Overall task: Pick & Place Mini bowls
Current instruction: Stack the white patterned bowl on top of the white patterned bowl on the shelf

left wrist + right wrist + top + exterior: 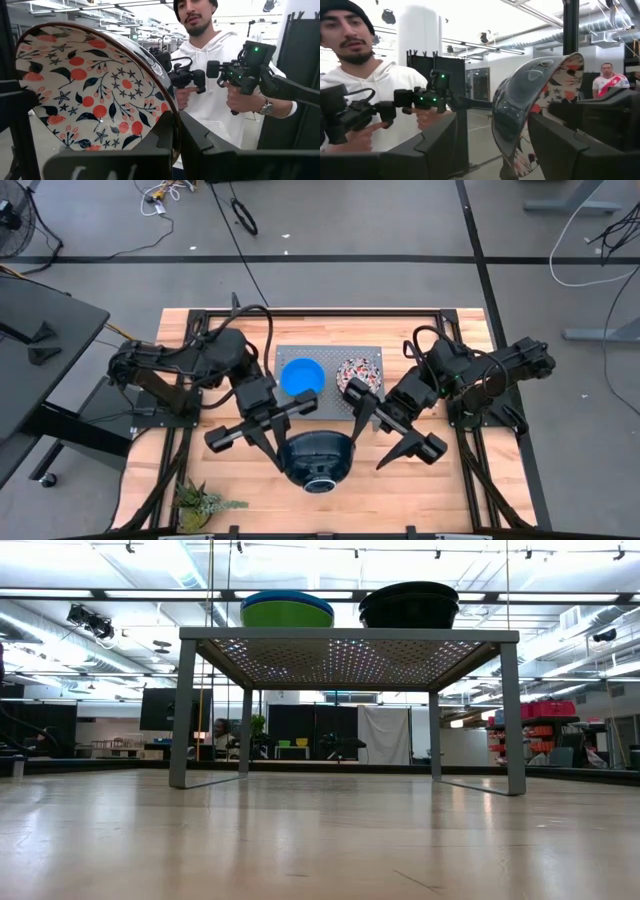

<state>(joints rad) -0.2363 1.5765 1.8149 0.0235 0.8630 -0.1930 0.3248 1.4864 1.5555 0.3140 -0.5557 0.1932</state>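
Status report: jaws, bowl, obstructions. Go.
Left gripper shut on floral bowl rim, bowl lifted and turned on edge. Right gripper open beside it. Blue bowl and another floral bowl on tray. Nothing blocking.

A robotics lab in an open, industrial hall.

From my remote seat I see a wooden desk point(455, 480) on a dark metal frame, standing on a grey floor point(380, 220) marked with black tape lines and strewn with loose cables point(243, 216). Beyond the desk's far edge hang exposed ceiling ducts point(600, 27) and strip lights point(330, 555), with dark partitions and shelving behind. A person in a white hoodie point(220, 107) stands close by, holding handheld control grips point(245, 75) wired with small green lights.
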